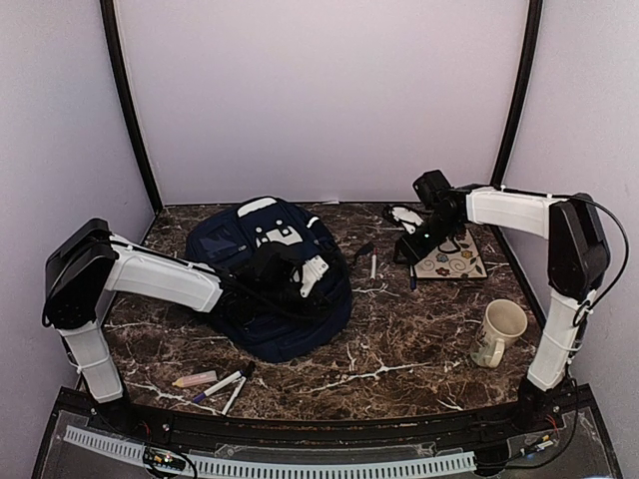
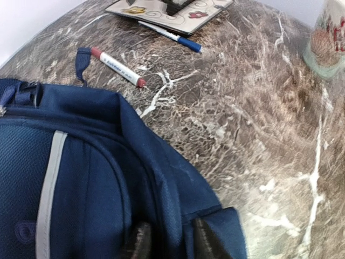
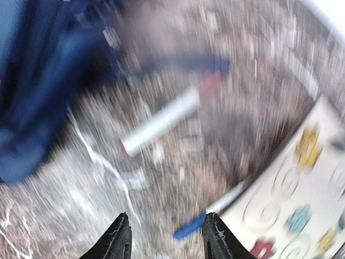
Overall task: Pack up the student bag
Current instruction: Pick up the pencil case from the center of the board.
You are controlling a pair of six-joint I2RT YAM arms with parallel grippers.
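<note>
The student bag (image 1: pixel 270 284), navy with white patches, lies left of the table's centre. In the left wrist view the student bag (image 2: pixel 81 178) fills the lower left. My left gripper (image 1: pixel 300 274) rests on its right side. There my left gripper (image 2: pixel 170 243) stands open a little, and a raised fold of the fabric lies between its fingers. Near the back right my right gripper (image 1: pixel 407 249) hovers by the notebook. Seen from the wrist, my right gripper (image 3: pixel 167 243) is open and empty above the marble, the picture blurred. The student bag (image 3: pixel 32 81) shows at its upper left.
A red-capped marker (image 1: pixel 373 264) (image 2: pixel 117 67) (image 3: pixel 164 120) lies right of the bag. A blue-capped pen (image 1: pixel 412 279) (image 2: pixel 172 36) (image 3: pixel 215 213) lies along a patterned notebook (image 1: pixel 449 257) (image 3: pixel 302 205). A mug (image 1: pixel 497 331) stands at the right. Loose markers (image 1: pixel 225 384) lie front left.
</note>
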